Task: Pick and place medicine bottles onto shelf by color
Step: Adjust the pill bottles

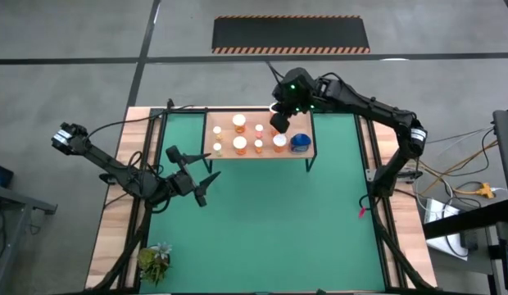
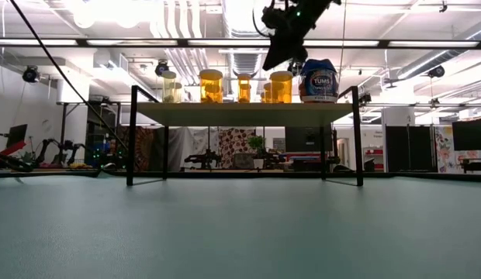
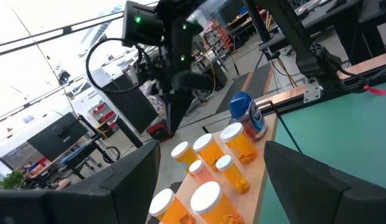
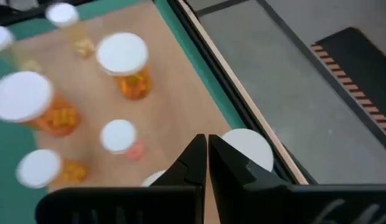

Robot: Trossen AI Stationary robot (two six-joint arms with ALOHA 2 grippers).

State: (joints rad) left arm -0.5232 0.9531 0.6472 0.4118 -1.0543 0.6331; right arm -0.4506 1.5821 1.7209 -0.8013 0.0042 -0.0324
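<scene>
Medicine bottles (image 1: 239,144) stand on the shelf (image 1: 223,153) at the table's (image 1: 262,221) far side, the blue one (image 1: 301,142) at its right end. The right end effector (image 1: 278,123) hangs clenched above them, empty; the left end effector (image 1: 192,174) waits released near the shelf's left.

From my remote station I take the green mat (image 1: 262,213) as landmark. A small green plant (image 1: 154,262) sits on its near left corner. Beyond the mat's far edge, a black floor panel with striped borders (image 1: 291,34) lies on the grey floor. Right of the mat, loose cables with a yellow plug (image 1: 475,189) trail across the floor.
</scene>
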